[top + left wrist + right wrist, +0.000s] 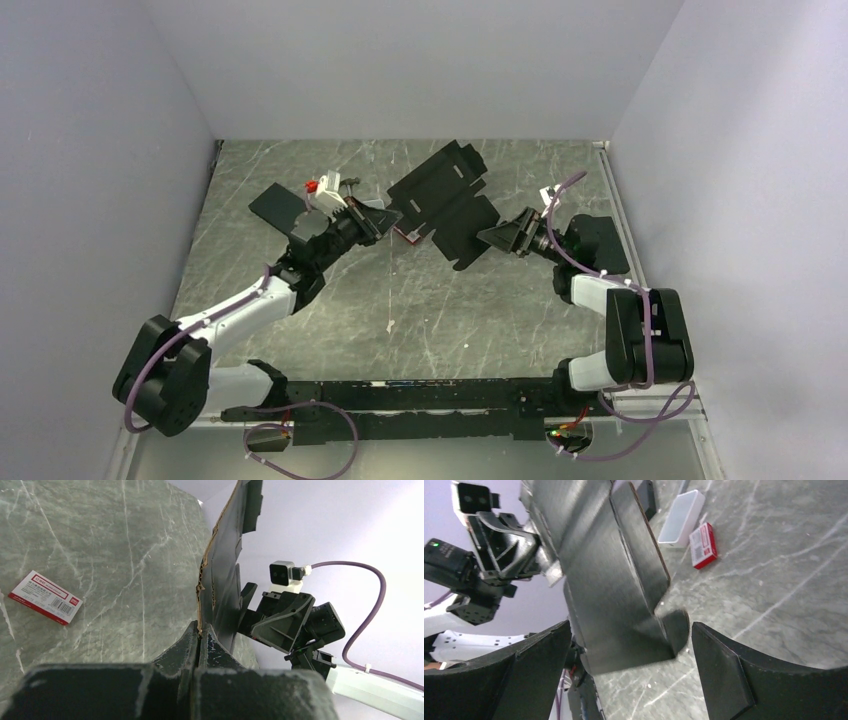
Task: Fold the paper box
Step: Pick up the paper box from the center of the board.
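Observation:
The paper box (447,200) is a black die-cut cardboard sheet with flaps and notched tabs, held tilted above the middle of the table. My left gripper (384,222) is shut on its left edge; in the left wrist view the cardboard (220,575) rises edge-on from between the closed fingers (220,645). My right gripper (497,238) is open at the box's lower right flap. In the right wrist view that flap (619,590) hangs in front of the spread fingers (724,665), not gripped.
A small red-and-white card (45,597) lies on the table under the box; it shows in the right wrist view (702,545) next to a white tray (681,517). A black slab (280,207) lies at left, another (600,240) at right.

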Robot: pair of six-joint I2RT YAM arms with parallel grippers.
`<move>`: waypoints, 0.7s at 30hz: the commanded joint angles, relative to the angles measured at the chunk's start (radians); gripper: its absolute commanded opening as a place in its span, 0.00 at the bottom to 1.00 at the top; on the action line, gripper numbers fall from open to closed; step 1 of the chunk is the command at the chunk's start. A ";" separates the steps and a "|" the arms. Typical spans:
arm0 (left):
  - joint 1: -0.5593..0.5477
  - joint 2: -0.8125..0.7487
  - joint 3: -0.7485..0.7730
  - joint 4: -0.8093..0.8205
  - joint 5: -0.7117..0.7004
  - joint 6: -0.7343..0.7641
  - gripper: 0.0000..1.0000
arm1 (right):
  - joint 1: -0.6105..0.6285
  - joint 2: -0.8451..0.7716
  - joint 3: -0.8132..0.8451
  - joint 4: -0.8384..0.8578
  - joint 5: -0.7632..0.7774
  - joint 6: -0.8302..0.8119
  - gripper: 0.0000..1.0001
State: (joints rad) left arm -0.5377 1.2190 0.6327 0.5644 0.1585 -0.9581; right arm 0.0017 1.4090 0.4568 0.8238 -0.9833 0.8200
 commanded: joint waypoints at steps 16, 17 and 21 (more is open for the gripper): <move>-0.012 -0.030 0.037 -0.117 -0.036 0.071 0.38 | 0.004 -0.087 0.079 0.019 -0.078 -0.043 0.00; -0.011 -0.051 0.042 -0.166 -0.038 0.103 0.49 | 0.004 -0.096 0.109 -0.079 -0.092 -0.107 0.00; -0.001 -0.163 0.086 -0.396 -0.042 0.294 0.80 | 0.004 -0.133 0.254 -0.508 -0.127 -0.470 0.00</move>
State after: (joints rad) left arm -0.5465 1.1748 0.6434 0.3710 0.1326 -0.8616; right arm 0.0071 1.3373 0.5640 0.7021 -1.0492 0.7212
